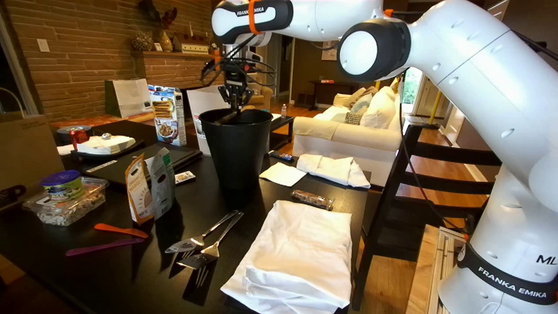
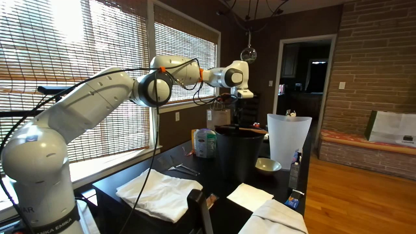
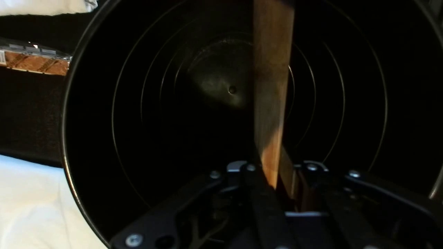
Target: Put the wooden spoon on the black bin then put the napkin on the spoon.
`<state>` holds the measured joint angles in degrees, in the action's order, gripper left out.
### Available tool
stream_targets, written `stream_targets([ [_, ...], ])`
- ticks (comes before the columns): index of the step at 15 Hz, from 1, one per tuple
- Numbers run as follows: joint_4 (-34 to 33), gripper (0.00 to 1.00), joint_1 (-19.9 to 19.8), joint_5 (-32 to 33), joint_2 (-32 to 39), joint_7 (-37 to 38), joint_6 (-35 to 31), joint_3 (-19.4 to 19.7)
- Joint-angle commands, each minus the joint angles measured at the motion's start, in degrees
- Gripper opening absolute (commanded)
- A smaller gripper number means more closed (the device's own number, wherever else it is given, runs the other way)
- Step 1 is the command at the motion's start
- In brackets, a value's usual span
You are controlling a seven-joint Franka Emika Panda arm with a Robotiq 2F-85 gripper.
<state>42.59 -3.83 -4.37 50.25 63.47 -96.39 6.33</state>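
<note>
The black bin (image 1: 236,152) stands upright on the dark table; it shows in an exterior view (image 2: 239,156) and from above in the wrist view (image 3: 221,103). The wooden spoon (image 3: 271,69), a flat brown strip, lies across the bin's mouth at rim height, also visible in both exterior views (image 1: 227,117) (image 2: 253,130). I cannot tell whether it touches the rim. My gripper (image 3: 280,169), pointing down over the mouth (image 1: 236,107), is shut on the spoon. The napkin (image 1: 283,174), a thin white square, lies flat beside the bin, also in an exterior view (image 2: 250,196).
A large folded white cloth (image 1: 301,253), a snack bar (image 1: 313,199) and a rumpled white cloth (image 1: 333,170) lie near the bin. Metal utensils (image 1: 207,246) and pouches (image 1: 150,187) are on the other side. A translucent white bin (image 2: 289,139) and bowl (image 2: 267,165) stand behind.
</note>
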Motion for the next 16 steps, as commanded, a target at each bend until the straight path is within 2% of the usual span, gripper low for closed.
stream_targets([
  [1,-4.53,0.05,-0.8,-1.55,2.6,1.58,1.36,-0.7],
  [9,-6.09,0.06,-0.62,-1.24,3.61,1.83,1.65,-0.77],
  [10,-6.14,0.44,-0.62,-1.25,3.6,1.9,1.67,-0.77],
  [12,-6.08,0.51,-0.5,-0.94,3.47,1.97,1.73,-0.57],
  [16,-5.89,0.79,-0.46,-0.62,2.81,1.99,1.59,-0.3],
])
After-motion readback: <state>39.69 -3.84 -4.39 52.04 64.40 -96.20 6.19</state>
